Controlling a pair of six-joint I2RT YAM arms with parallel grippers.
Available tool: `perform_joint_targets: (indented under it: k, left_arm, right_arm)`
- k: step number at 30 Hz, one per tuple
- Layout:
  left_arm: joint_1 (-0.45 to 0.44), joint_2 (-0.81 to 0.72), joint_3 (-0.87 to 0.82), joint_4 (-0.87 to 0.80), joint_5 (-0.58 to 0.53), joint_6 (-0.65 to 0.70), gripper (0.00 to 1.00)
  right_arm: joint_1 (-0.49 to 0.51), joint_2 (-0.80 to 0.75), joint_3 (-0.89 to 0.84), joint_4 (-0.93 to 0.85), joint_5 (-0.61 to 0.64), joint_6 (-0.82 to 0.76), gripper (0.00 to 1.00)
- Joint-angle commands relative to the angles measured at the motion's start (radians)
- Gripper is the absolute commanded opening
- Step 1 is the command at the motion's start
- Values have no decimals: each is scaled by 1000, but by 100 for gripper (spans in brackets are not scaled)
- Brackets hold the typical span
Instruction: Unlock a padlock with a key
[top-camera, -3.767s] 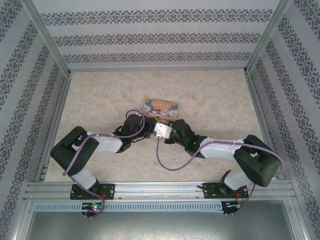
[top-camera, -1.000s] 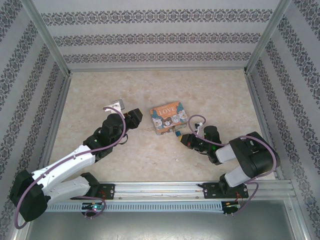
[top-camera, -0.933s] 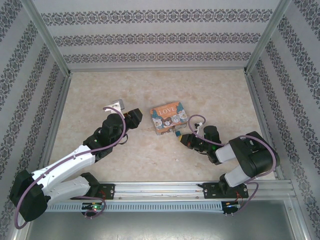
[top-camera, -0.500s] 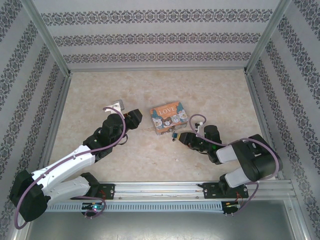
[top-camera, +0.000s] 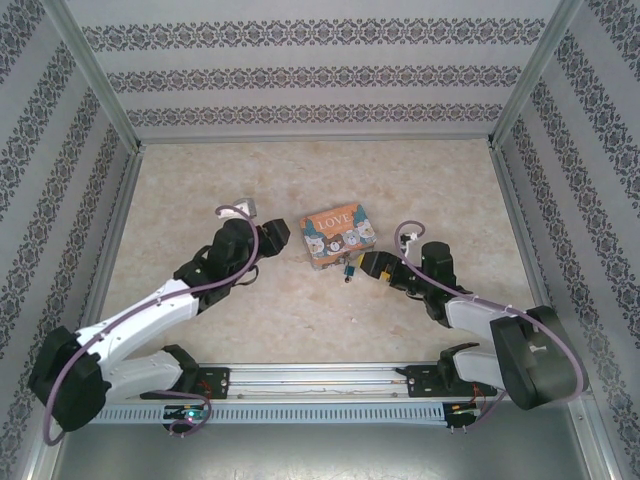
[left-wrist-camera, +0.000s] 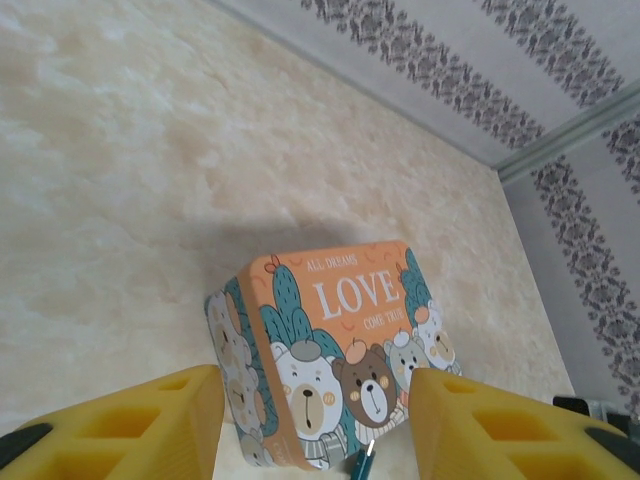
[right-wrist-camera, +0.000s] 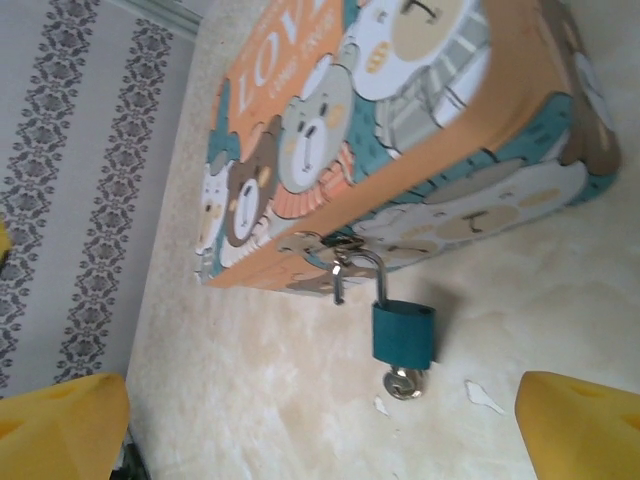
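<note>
At the left, the left gripper (top-camera: 274, 236) is being held just beside the left end of the tin (top-camera: 338, 232). Its yellow fingers (left-wrist-camera: 130, 415) are being kept well apart with nothing between them. Compared with a second ago, the arm is being carried slightly closer to the tin, though no contact is being made. The tin is being left where it was, about the middle of the worktop (top-camera: 200, 180), well apart from every edge. Against the tin's near side the padlock (right-wrist-camera: 404, 335) is being left lying on the worktop, hung from the tin's clasp by its shackle (right-wrist-camera: 360, 268). In the right wrist view one leg of the shackle is being shown free of the teal body, so the lock is being judged open already (or at least sprung). The key (right-wrist-camera: 402, 383) is being left seated in the keyhole at the bottom of the body. To the right, the right gripper (top-camera: 370, 265), which was being pressed against the padlock a second ago, is now being drawn back toward the right edge, its fingers (right-wrist-camera: 585, 425) spread wide and empty. The release is being read as a sign that the turning is done.
</note>
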Motion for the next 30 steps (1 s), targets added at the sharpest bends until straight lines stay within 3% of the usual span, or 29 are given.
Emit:
perform_joint_targets:
  k: [1,12,20,30]
  left_arm:
    - [39,74,50,31,154,-51,50]
    - [58,448,323,29,477,-49,41]
    - [72,634,471,-9,545,-52,38]
    - [109,710,474,-81,587,-30,35]
  right_arm:
    - [-11,36,51,0,-65,-34,98]
    - [-9,177,154,53,-33,-27,98]
    - [-3,231,171,88,-21,-1,98]
    - [0,297,222,108,-14,-39,98]
